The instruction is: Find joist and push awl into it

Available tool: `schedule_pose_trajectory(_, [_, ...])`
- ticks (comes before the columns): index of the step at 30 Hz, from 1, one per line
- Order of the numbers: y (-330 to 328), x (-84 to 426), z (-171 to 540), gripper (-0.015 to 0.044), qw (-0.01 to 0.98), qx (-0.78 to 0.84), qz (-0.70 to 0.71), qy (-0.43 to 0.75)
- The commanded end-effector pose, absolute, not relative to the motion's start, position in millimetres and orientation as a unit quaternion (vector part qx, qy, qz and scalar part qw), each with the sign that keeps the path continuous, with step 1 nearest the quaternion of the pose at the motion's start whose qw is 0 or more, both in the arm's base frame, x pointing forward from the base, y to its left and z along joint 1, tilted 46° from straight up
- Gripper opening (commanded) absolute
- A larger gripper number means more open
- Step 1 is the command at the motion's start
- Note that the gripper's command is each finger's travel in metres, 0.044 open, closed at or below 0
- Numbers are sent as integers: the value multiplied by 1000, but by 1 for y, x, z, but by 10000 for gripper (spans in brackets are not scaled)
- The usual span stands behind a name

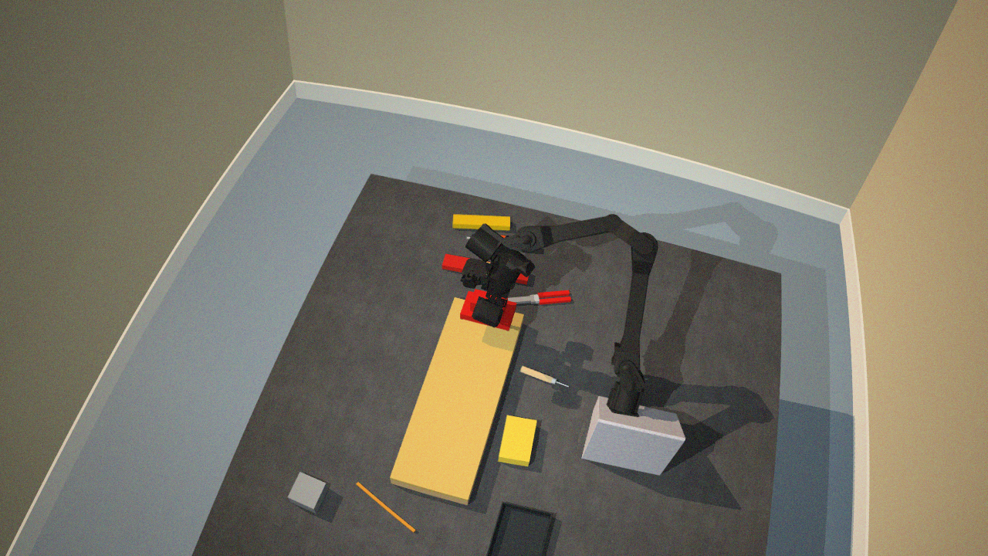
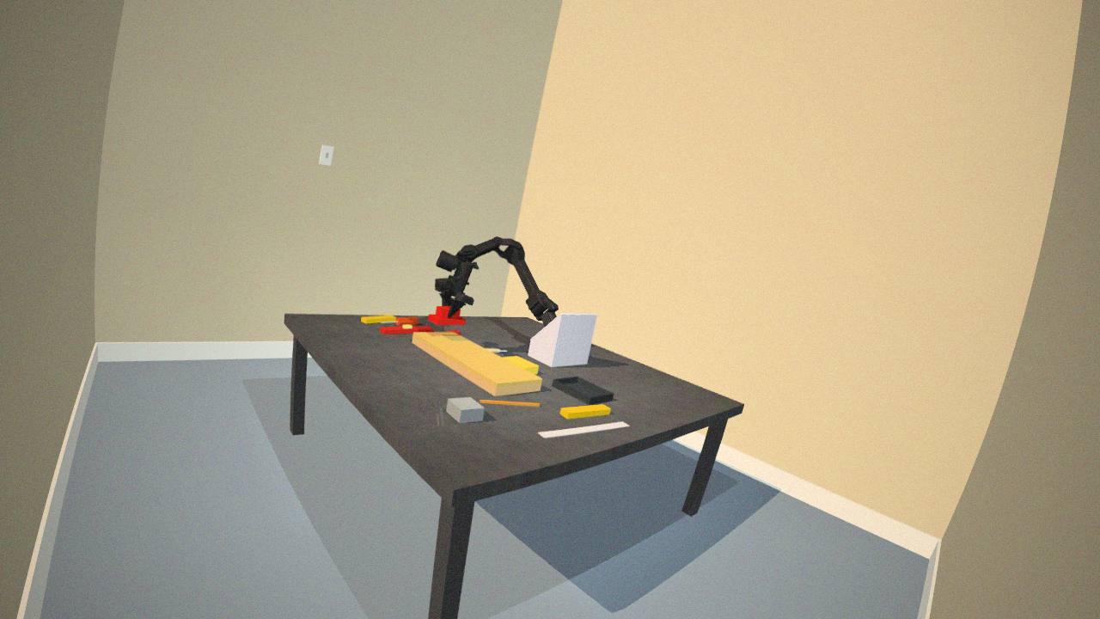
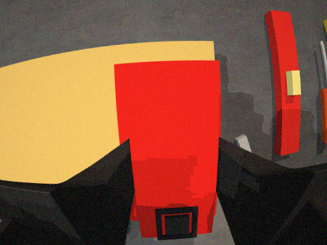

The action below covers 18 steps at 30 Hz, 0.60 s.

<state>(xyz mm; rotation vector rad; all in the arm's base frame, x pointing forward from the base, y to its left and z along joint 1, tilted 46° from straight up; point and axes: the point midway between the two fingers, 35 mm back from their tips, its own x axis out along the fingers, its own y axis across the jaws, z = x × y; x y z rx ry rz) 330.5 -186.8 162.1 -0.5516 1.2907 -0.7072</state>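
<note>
Firstly, block: grey, plain-faced, on the bench.
Stick: orange, lying aslant between block and panel.
Panel: long, pale yellow, flat, with the finder over its far end.
Level: red, a pale yellow piece on it, partly behind the arm in the top view.
Bar: yellow, beyond the level.
Finder: red, held; its shadow falls on the panel; contact with the panel cannot be told.
Finder's marking: a dark square with a red outline inside; any lettering is too small to read.
Jaws: partway open, clamped on the finder, one finger along each side.
Box: yellow, near the panel's side.
Tray: black, shallow, near the panel's near end, cut off in the top view.
Awl: lying down beside the panel, wooden handle towards it.
Pliers: red-handled, near the finder.
Arm: black, rising from a pale base.
</note>
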Motion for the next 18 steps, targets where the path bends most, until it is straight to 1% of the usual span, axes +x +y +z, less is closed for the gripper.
schedule_pose_trajectory(1, [-189, 332, 158, 0, 710, -250, -313, 579])
schedule_pose_trajectory(18, [-210, 327, 139, 0, 710, -251, -314, 578])
